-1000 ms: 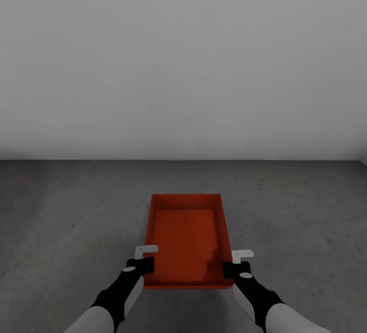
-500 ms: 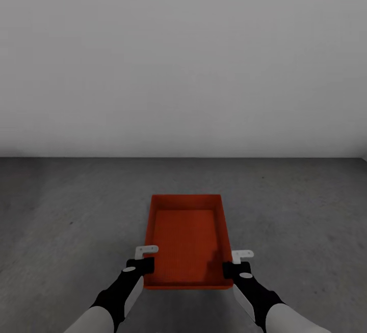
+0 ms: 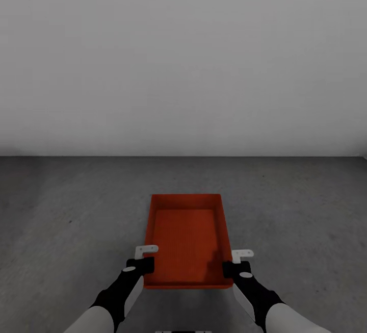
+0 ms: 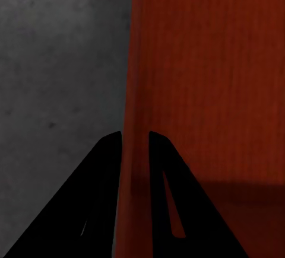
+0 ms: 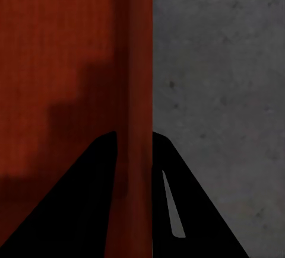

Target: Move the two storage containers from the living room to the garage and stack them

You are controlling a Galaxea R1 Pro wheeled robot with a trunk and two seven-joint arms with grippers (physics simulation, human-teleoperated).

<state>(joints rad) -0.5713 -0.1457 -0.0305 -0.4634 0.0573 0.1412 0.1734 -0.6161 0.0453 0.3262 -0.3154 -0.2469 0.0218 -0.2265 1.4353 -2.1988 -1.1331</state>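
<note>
While both arms reach forward, the red-orange rectangular open-top storage container (image 3: 187,241) hangs between them over the dark grey mottled concrete floor (image 3: 66,210), carried by its two long side walls near the end closest to the robot. Left gripper (image 3: 142,256) is closed on the container's left wall; the left wrist view shows the thin red wall (image 4: 133,151) pinched between the two black fingers (image 4: 101,198), one inside the bin and one outside, with a small gap showing beside the inner finger. Right gripper (image 3: 237,262) does the same on the right wall; the right wrist view has that wall (image 5: 138,121) clamped between its black fingers (image 5: 89,198), grey floor (image 5: 225,92) on the outer side. Container sits level, long axis pointing away from the robot toward the plain white-grey wall (image 3: 183,57). Inside it looks empty; a stepped shadow lies on its ribbed bottom near the right wall. Whether its underside touches the floor, cannot tell. Far short edge of the container stays well apart from the wall's base line. Bare concrete spreads wide to the left, to the right and ahead of the bin. At the far right edge of the head view a wall corner (image 3: 363,157) just shows.
</note>
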